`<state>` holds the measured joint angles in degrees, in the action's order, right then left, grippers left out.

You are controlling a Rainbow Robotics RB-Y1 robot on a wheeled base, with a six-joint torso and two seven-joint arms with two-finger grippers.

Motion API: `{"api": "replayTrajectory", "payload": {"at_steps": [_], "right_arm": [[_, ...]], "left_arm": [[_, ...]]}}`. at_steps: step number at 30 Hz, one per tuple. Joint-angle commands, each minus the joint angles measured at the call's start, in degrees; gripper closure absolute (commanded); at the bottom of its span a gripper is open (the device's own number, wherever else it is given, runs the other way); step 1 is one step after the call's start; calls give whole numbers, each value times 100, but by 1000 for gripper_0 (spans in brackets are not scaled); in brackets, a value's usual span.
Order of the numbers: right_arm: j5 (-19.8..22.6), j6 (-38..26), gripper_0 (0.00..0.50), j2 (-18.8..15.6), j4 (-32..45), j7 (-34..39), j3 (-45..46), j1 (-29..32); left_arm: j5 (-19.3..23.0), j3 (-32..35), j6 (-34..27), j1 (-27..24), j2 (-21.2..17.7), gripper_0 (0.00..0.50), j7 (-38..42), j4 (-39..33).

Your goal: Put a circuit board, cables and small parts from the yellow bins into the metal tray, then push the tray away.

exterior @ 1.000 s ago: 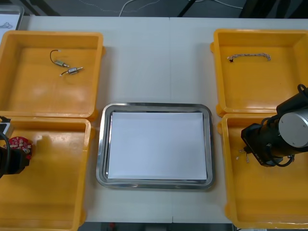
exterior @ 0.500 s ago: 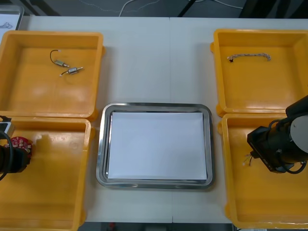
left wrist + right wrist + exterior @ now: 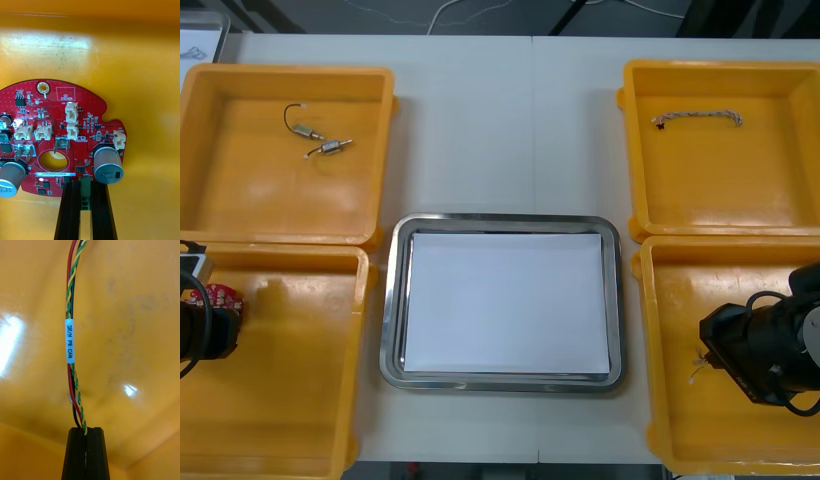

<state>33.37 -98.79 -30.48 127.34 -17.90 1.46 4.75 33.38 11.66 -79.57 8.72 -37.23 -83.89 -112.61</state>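
We see the left tool [image 3: 85, 185] clamped on the edge of the round red circuit board [image 3: 56, 127], its fingers pinching a small green block there, inside the near left bin [image 3: 290, 400]. The right tool [image 3: 86, 432] is closed tight on the red and yellow cable [image 3: 69, 341], which also has green and black strands and a pale label, inside the near right bin [image 3: 680, 430]. Between the bins the tray [image 3: 392, 300] sits on the worktop [image 3: 500, 120], white inside. The far left bin [image 3: 240, 200] has small metal parts [image 3: 330, 147] in it; the far right bin [image 3: 720, 190] has a twisted cable [image 3: 697, 118].
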Motion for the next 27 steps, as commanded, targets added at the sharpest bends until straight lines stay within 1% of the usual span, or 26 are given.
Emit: {"api": "replayTrajectory", "payload": {"at_steps": [1, 2, 4, 5, 7, 8, 10, 15, 17, 20, 24, 25, 27], "right_arm": [[82, 123, 500, 33, 327, -153, 144, 342], [91, 114, 500, 42, 327, -153, 144, 342], [91, 114, 470, 42, 327, -161, 144, 342], [91, 114, 400, 42, 318, -153, 144, 342], [82, 114, 127, 33, 318, -161, 144, 351], [82, 114, 60, 42, 327, -161, 144, 351], [82, 114, 0, 33, 327, -144, 153, 351], [100, 105, 0, 33, 318, -161, 205, 307], [100, 44, 0, 16, 327, -170, 232, 193], [91, -167, 0, 7, 318, -205, 258, -27], [47, -571, 0, -28, 327, -328, 311, -352], [29, -598, 0, -46, 318, -355, 302, -387], [-6, -650, 0, -90, 318, -618, 311, -466]], "left_arm": [[-51, -67, 82, -125, 93, 500, -392, -16], [-51, -67, 91, -125, 85, 500, -400, -16], [-24, -41, 82, -125, 85, 500, -409, -51], [-7, -23, 65, -116, 93, 500, -418, -86], [28, 47, -14, -107, 85, 500, -418, -183], [37, 65, -67, -116, 85, 500, -427, -218], [46, 126, -181, -116, 85, 500, -418, -332], [116, 320, -612, -134, 67, 500, -409, -692], [178, 434, -876, -143, 49, 500, -383, -921], [275, 627, -1271, -160, 49, 500, -348, -1220], [556, 917, -1834, -230, 41, 500, -304, -1563], [565, 953, -1913, -239, 32, 500, -295, -1624], [573, 1040, -2247, -274, 6, 500, -260, -1879]]}}
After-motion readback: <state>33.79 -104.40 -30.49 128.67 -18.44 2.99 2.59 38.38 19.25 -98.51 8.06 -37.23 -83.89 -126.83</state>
